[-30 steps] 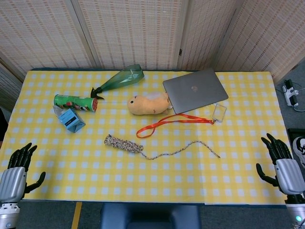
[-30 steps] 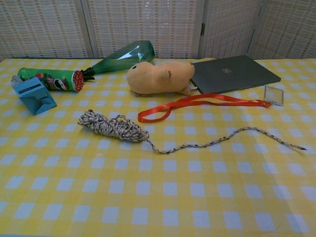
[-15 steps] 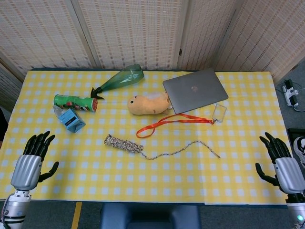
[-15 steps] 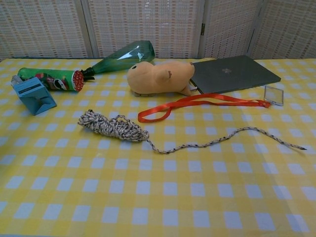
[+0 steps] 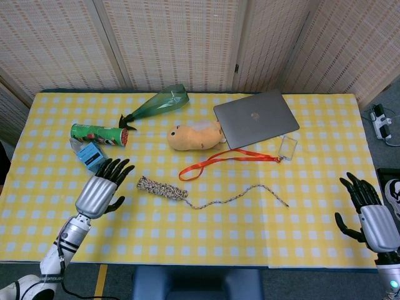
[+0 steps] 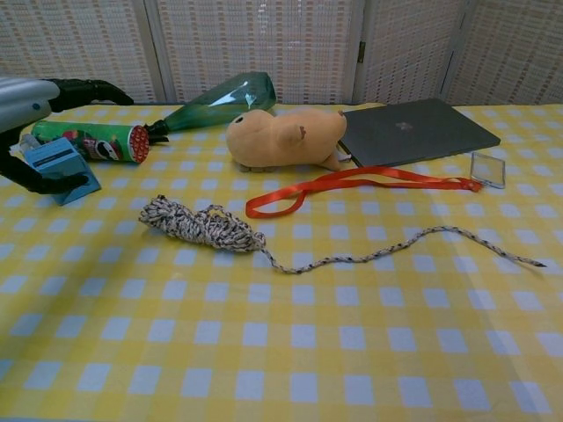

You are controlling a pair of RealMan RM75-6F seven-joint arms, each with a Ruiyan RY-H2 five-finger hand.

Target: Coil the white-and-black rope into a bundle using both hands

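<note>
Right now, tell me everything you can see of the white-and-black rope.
The white-and-black rope is a thin braided cord, speckled white and dark. Its left part is bunched into a loose knotted coil; from there a single wavy strand trails right to a free end. It lies flat on the yellow checked tablecloth, just in front of the orange lanyard without touching it. Neither hand touches it; the left hand hovers to the left of the coil.

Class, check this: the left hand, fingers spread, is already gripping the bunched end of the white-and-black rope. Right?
Not gripping. In the head view the left hand, fingers spread, holds nothing and sits apart from the bunched end of the white-and-black rope.
</note>
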